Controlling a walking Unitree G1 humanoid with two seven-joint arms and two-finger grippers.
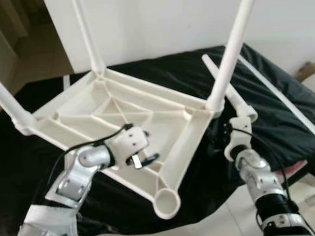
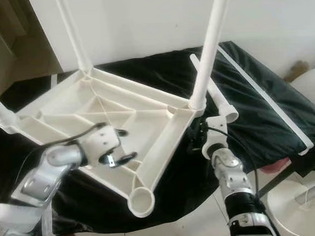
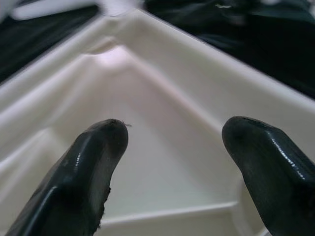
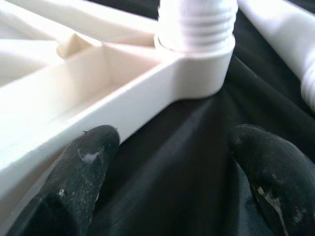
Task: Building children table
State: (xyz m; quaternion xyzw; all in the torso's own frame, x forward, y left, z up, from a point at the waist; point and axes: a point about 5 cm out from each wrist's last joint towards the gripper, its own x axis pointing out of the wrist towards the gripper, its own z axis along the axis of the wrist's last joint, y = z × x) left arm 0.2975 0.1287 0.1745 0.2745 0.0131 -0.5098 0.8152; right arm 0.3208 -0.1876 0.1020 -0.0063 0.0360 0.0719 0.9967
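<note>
The white plastic table top (image 1: 90,112) lies upside down on a black cloth (image 1: 161,71). Three white legs stand screwed into its corners: one at the back (image 1: 87,37), one at the left (image 1: 7,102), one at the right (image 1: 232,48). The near corner socket (image 1: 166,202) is empty. A loose leg (image 1: 230,94) lies on the cloth beside the right corner. My left gripper (image 1: 149,147) hovers open over the ribbed underside (image 3: 162,103). My right gripper (image 2: 195,139) is open, low beside the right corner socket (image 4: 197,64), with only cloth between its fingers.
A white wall rises behind the cloth, with a doorway at the far left. A long white strip (image 1: 286,105) lies across the cloth on the right. A round white object (image 2: 307,87) and pale floor tiles (image 2: 202,220) show at the right and front.
</note>
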